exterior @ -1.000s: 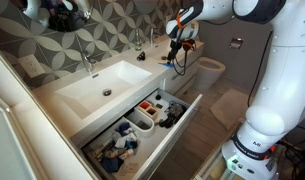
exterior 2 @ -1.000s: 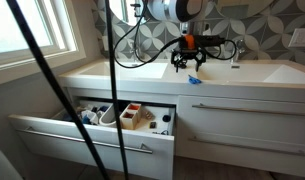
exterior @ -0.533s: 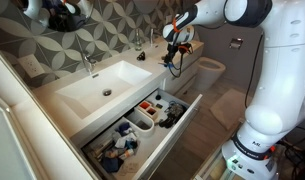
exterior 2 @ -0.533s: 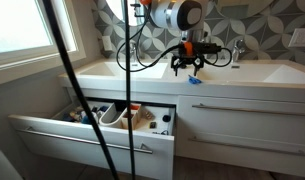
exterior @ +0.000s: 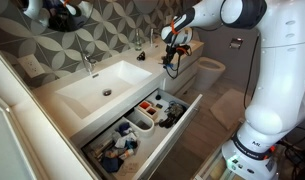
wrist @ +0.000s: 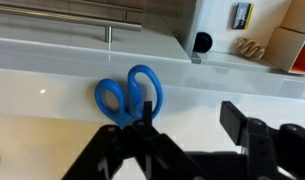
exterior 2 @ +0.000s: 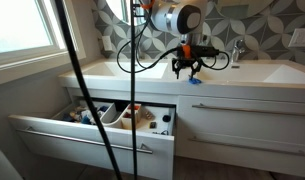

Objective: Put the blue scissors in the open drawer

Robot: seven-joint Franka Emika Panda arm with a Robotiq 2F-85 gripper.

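The blue scissors (wrist: pixel 129 98) show in the wrist view and the exterior views. They lie on the white counter with their handle rings just beyond one finger, and the blades are hidden behind the gripper. My gripper (wrist: pixel 189 112) is open, with nothing between its fingers. In both exterior views it hovers low over the counter beside the sink (exterior: pixel 173 55) (exterior 2: pixel 190 68). The open drawer (exterior: pixel 184 125) is pulled out below the counter, with white bins and small toiletries inside. It also shows in an exterior view (exterior 2: pixel 82 140).
A white sink basin (exterior: pixel 102 88) with a faucet (exterior: pixel 88 62) lies in the counter. A toilet (exterior: pixel 208 72) stands past the vanity's end. A black cable (exterior 2: pixel 72 90) hangs in front of one camera. The robot base (exterior: pixel 254 140) stands beside the drawer.
The gripper has moved a little toward the sink and lower over the counter. The drawer has not moved.
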